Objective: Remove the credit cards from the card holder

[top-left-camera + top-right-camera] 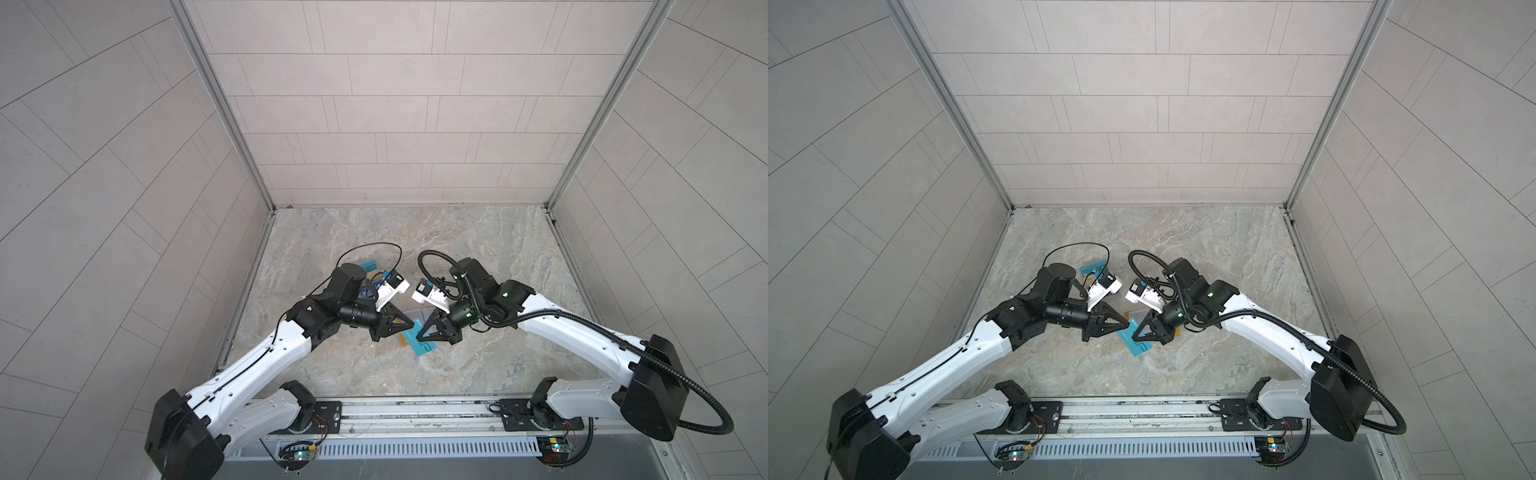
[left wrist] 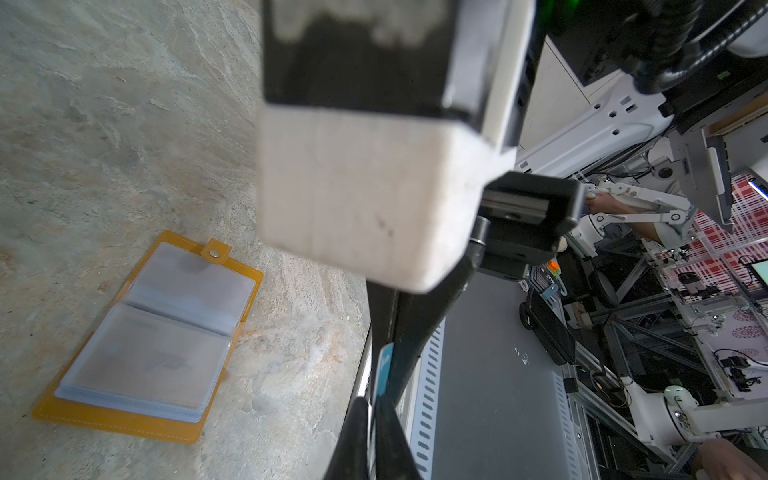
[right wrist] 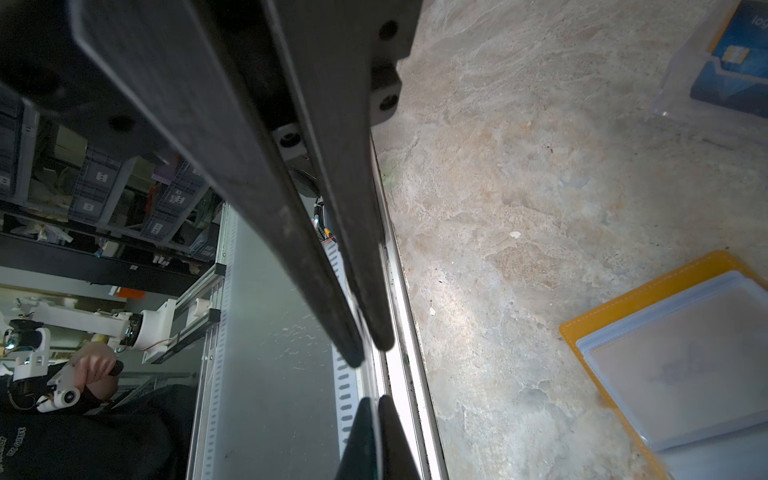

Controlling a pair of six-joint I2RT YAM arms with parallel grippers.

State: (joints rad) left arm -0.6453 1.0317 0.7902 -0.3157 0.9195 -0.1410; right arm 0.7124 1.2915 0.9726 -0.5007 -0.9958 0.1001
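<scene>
Left pincer [image 1: 412,323] is pinched right down on one edge of the blue card [image 1: 424,348]. The right pincer [image 1: 418,335] looks clamped just as tight on the same card from the opposite side, tips nearly touching, so both have it at once. Card is up off the table, over the card holder [image 2: 116,420], which lies flat and open w/ its snap tab flopped out. The pages showing look empty, tho the sleeves are cloudy so I wouldn't swear to it.

Risks, as I see it: w/ two grips on one thin bit of plastic, a pull by either arm before the other lets go prob bends the card or flicks it out sideways. If the right one lets go and the left only has a sliver of edge, the card could pivot and drop back onto the card holder, or skid off past it. Arms are v. close too, so one wrist cam could clip the other pincer. Clear stand [image 3: 681,91] sits near the card holder on the left arm's side, so that arm could knock it swinging over.
</scene>
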